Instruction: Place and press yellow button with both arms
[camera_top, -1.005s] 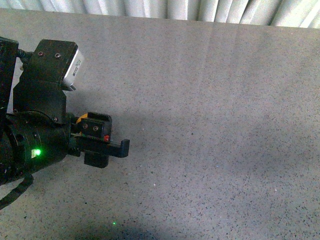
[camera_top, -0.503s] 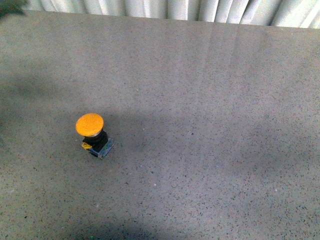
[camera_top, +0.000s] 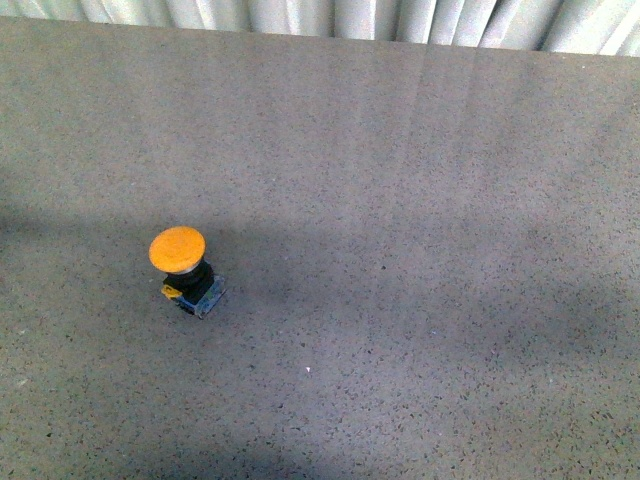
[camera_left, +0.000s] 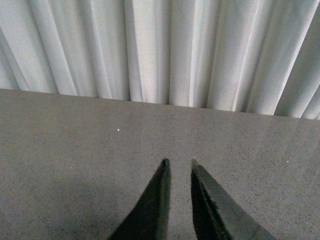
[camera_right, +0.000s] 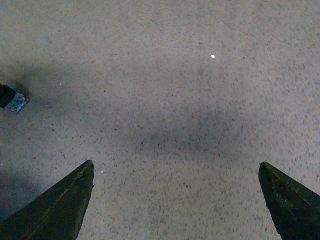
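Note:
The yellow button (camera_top: 178, 250) stands upright on the grey speckled table at the left of the front view, its orange-yellow cap on a black neck over a small blue-grey base (camera_top: 200, 294). Neither arm shows in the front view. In the right wrist view the edge of the button's base (camera_right: 13, 100) shows at the far left, well away from my right gripper (camera_right: 176, 167), which is wide open and empty. My left gripper (camera_left: 178, 162) is open with a narrow gap, empty, raised above the table and facing the curtain.
A white pleated curtain (camera_left: 160, 50) hangs behind the table's far edge (camera_top: 320, 36). The grey speckled tabletop (camera_top: 420, 250) stretches to the right of the button. A small white speck (camera_right: 212, 56) lies on the table.
Earlier my left arm was over the button at the left of the front view. It has withdrawn out of view, leaving the button standing free on the table.

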